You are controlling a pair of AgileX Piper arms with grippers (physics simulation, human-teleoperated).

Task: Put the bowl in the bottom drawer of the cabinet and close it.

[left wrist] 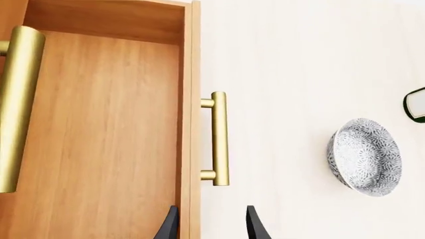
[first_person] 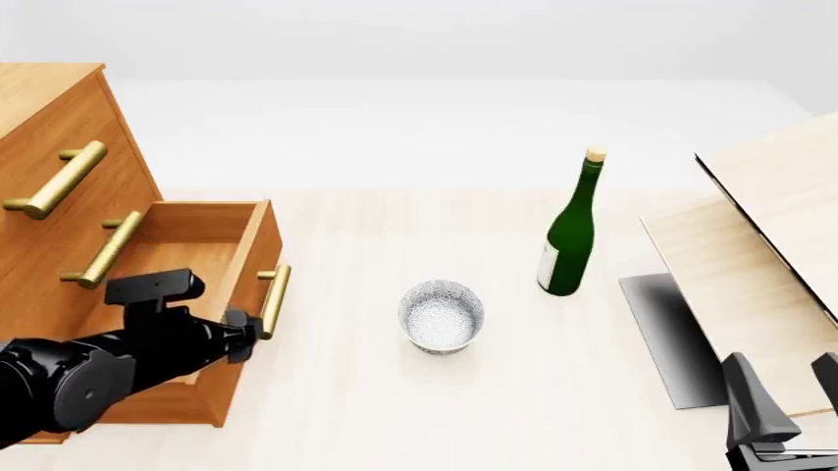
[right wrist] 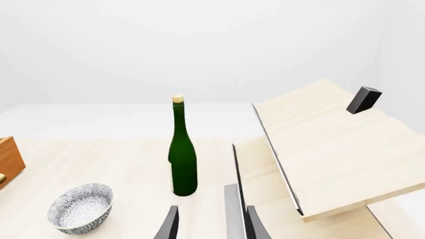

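Observation:
The bowl, white with grey speckles, stands upright on the table in front of the cabinet. It also shows in both wrist views, bowl and bowl. The bottom drawer is pulled out and looks empty, with its brass handle facing the bowl. My left gripper is open, its fingers straddling the line of the drawer front and handle, the left one against the inside of the front. My right gripper is open and holds nothing, low at the right gripper, far from the bowl.
A green bottle stands upright behind and right of the bowl. Pale wood boards lean at the right over a grey plate. The two upper drawers are shut, their brass handles sticking out above the open one.

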